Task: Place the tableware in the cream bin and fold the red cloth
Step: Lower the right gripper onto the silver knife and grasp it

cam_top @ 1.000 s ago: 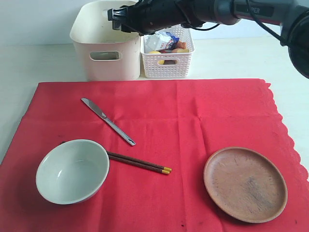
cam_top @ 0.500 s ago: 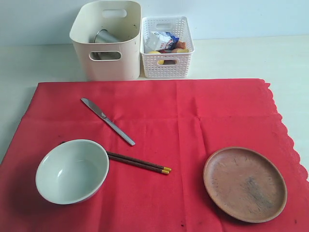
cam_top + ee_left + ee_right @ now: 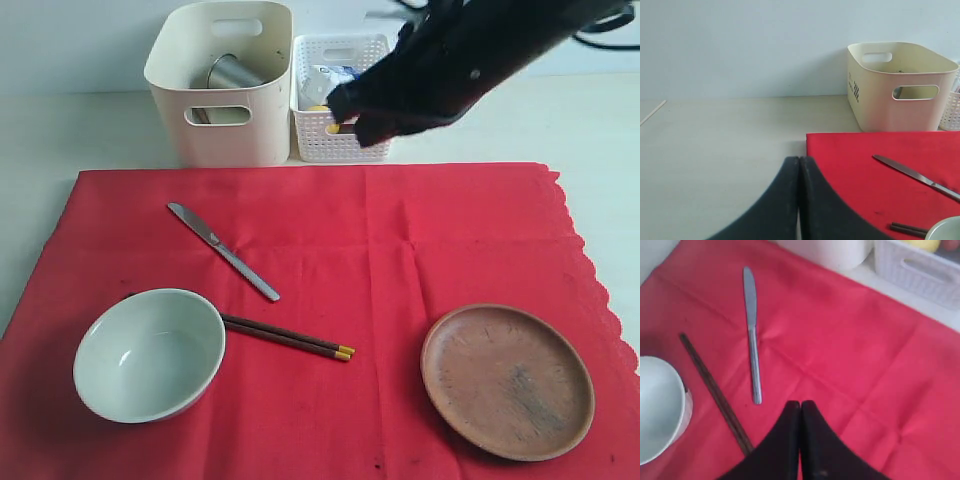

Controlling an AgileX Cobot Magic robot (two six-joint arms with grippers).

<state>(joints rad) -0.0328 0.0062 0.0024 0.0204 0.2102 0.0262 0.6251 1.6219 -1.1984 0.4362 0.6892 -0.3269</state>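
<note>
While the steel cup (image 3: 232,72) is being held tilted inside the cream bin (image 3: 225,140), the knife (image 3: 222,250), chopsticks (image 3: 288,337), bowl (image 3: 150,353) and wooden plate (image 3: 507,381) are being carried by the spread red cloth (image 3: 400,240) just in front of it, and the left gripper (image 3: 799,159) and right gripper (image 3: 800,403) are both being held pressed together.

Colours: red cloth (image 3: 420,240), cream bin (image 3: 215,145), pale green-white bowl (image 3: 150,355), brown plate (image 3: 507,382), white lattice basket (image 3: 312,140), brown chopsticks (image 3: 285,336) w/ yellow tips.
</note>
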